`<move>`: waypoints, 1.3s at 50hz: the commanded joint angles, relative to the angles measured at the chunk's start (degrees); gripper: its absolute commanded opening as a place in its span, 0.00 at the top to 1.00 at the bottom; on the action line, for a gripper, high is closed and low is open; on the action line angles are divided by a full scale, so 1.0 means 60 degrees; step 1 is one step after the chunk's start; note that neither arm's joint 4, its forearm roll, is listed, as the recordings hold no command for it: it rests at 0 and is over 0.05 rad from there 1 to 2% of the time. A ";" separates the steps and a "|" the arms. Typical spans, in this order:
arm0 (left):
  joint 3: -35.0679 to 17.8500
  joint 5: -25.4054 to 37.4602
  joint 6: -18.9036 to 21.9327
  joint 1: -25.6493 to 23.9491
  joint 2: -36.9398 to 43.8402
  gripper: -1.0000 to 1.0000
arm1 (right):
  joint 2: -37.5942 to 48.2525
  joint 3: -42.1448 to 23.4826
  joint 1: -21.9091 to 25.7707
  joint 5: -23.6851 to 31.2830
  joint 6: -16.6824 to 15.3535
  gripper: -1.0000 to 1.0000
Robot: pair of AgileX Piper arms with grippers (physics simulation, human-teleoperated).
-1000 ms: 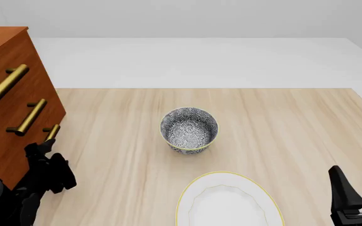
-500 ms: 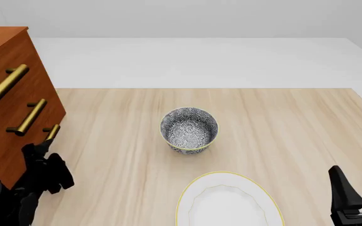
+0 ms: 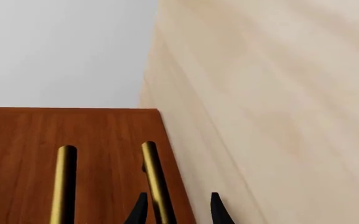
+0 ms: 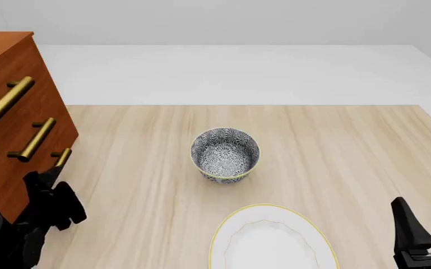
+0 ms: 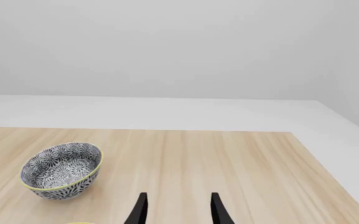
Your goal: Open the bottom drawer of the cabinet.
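The left gripper (image 3: 176, 210) is at the foot of the cabinet (image 4: 6, 129) with its fingers spread — the bottom drawer's (image 4: 47, 168) brass handle (image 3: 157, 186) runs lengthwise between the tips, not yet clamped. The right gripper (image 5: 176, 210), also spread, hangs well off at the front right corner.

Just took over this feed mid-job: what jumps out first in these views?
The tall reddish-brown cabinet at the table's left edge, brass handles facing right. The left hand sits at the bottom drawer, its open fingers straddling the handle. Mid-table stands a patterned bowl; the right hand is idle.
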 commanded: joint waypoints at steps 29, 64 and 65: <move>-0.0231 0.0000 0.0073 0.0289 0.0282 0.00 | 0.0000 0.0000 0.0001 0.0000 -0.0001 0.00; -0.0455 0.0000 0.0102 0.0491 0.0584 0.00 | 0.0001 0.0000 -0.0001 0.0000 0.0000 0.00; -0.0462 0.0000 0.0102 0.0498 0.0591 0.00 | 0.0000 0.0000 0.0000 0.0000 0.0001 0.00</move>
